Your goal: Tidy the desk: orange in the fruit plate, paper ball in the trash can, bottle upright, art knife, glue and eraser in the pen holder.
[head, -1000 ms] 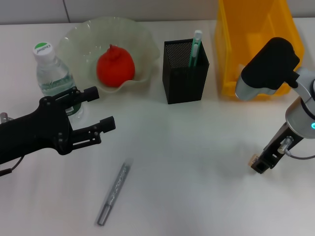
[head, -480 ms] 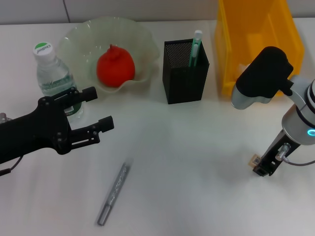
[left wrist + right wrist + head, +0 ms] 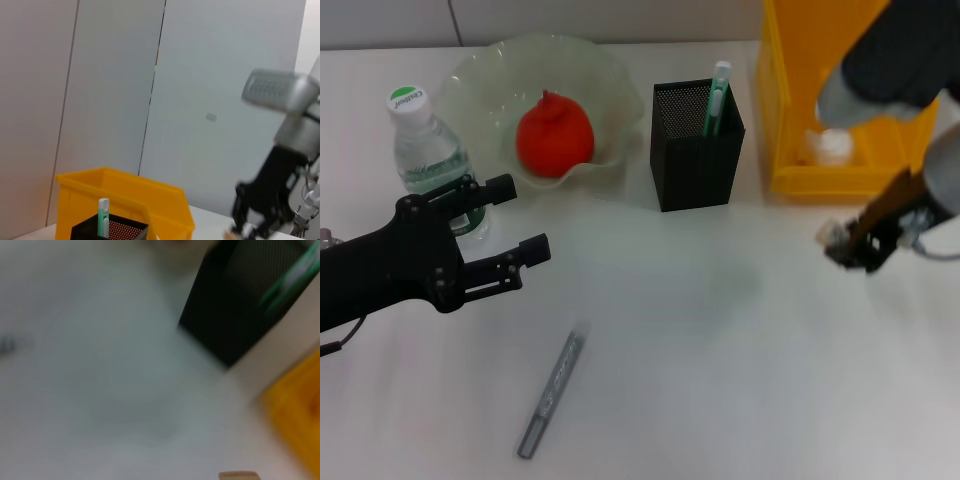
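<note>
We see the right gripper [image 3: 847, 243] lifted at right, clamped on the eraser [image 3: 835, 236]; the holder [image 3: 697, 160] sits left and farther. Left gripper [image 3: 510, 228] spread open, idle by the bottle [image 3: 423, 150].

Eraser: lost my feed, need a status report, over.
Right pincer shut on eraser, raised off the desk right of pen holder. Left pincer open by bottle. Art knife on desk. Path unobstructed.

White desk [image 3: 720, 330] with pen [image 3: 550, 392]
</note>
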